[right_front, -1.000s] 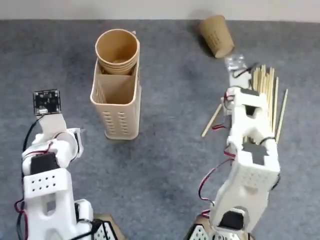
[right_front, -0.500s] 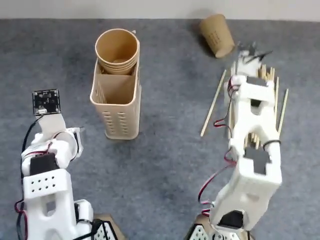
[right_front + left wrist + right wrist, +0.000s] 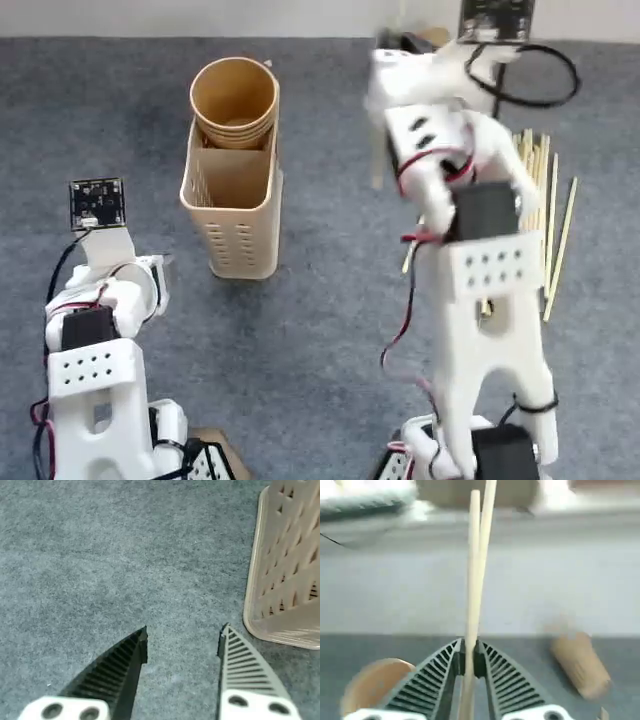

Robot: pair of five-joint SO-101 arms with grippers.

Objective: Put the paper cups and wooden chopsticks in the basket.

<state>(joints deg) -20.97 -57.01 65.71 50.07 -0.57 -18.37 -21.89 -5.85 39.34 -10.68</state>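
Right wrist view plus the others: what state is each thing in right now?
right gripper: shut on held chopsticks
held chopsticks: two, clamped side by side, off the table
left gripper: open, empty, beside the basket
basket: upright, near compartment looks empty
stacked cups: upright, nested in far compartment
loose cup: on its side on the table
loose chopsticks: lying on the table

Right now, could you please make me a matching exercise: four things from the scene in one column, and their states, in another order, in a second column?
1 left claw
2 right claw
3 stacked paper cups
4 lone paper cup

A lying on its side on the table
B open, beside the basket
C shut on wooden chopsticks
D upright in the basket

Pairs: 1-B, 2-C, 3-D, 4-A
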